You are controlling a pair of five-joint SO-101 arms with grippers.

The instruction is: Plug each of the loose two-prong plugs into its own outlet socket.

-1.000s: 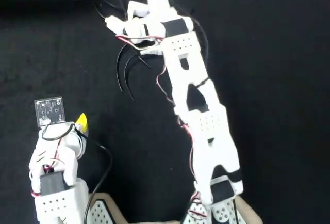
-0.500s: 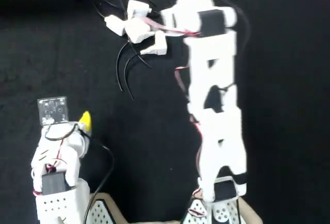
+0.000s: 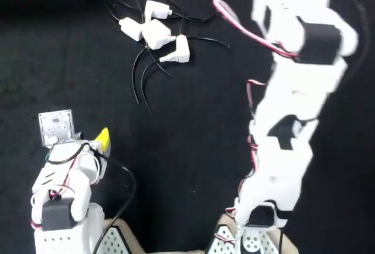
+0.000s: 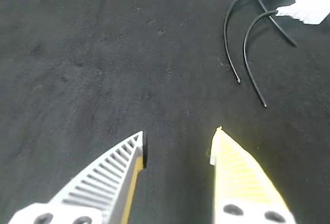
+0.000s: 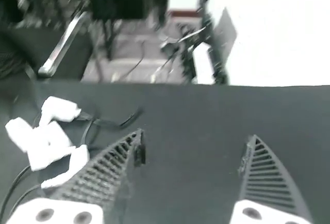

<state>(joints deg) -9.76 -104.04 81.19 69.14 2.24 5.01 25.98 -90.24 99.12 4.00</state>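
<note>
Several white two-prong plugs (image 3: 155, 30) with short black cords (image 3: 140, 78) lie in a cluster at the far middle of the black table. They also show far off in the left wrist view as plugs (image 4: 309, 2), and beside the right gripper as plugs (image 5: 46, 136). A small square circuit board is at the near left, mounted on the left arm (image 3: 67, 178). My left gripper (image 4: 179, 141) is open and holds nothing above bare cloth. My right gripper (image 5: 195, 149) is open, holds nothing, and is raised to the right of the plugs.
The right arm (image 3: 293, 90) stands tall over the right half of the table. Behind the table's far edge (image 5: 154, 83) are cables and furniture. Black cloth (image 3: 193, 148) covers the middle of the table.
The right arm has swung away from the plug cluster to the right and risen, leaving the plugs on the table. The left arm has barely shifted.
</note>
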